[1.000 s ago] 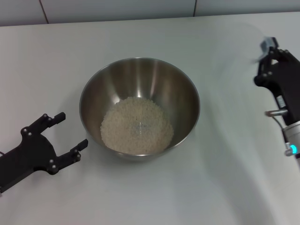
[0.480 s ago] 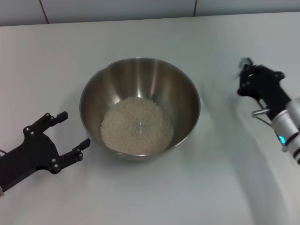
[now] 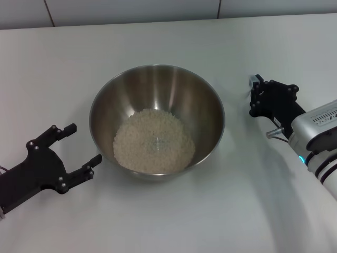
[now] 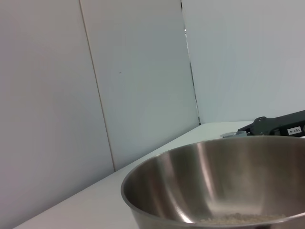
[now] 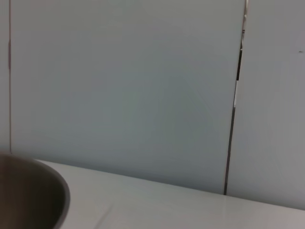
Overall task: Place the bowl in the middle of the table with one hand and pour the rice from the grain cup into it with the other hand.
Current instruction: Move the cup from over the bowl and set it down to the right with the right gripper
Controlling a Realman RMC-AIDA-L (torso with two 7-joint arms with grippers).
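Bowl: the bowl [image 3: 157,120] stands upright near the middle of the table [image 3: 158,37], apart from both grippers; its rim also shows in the left wrist view [image 4: 214,186] and at the edge of the right wrist view [image 5: 33,195].
Rice: the rice [image 3: 154,141] lies as a pale heap on the bowl's floor, with none visible on the tabletop around it.
Grain cup: a small clear cup shows at the right gripper's fingertips.
Why the bowl sits so: centred between the two arms, it is reachable from either side, and with the grains already inside, both parts of the task look done, as far as can be judged.
Left gripper: the left gripper [image 3: 79,150] rests low at the robot's left, its two black fingers spread wide and holding nothing; the fingertips point at the bowl's wall, just beside it and not touching.
Right gripper: the right gripper [image 3: 255,95] is at the robot's right, near the bowl's rim but clear of it, aimed across the table; its fingers are closed on the small clear cup.
Bowl relative to grippers: it lies between them, nearer the left one.
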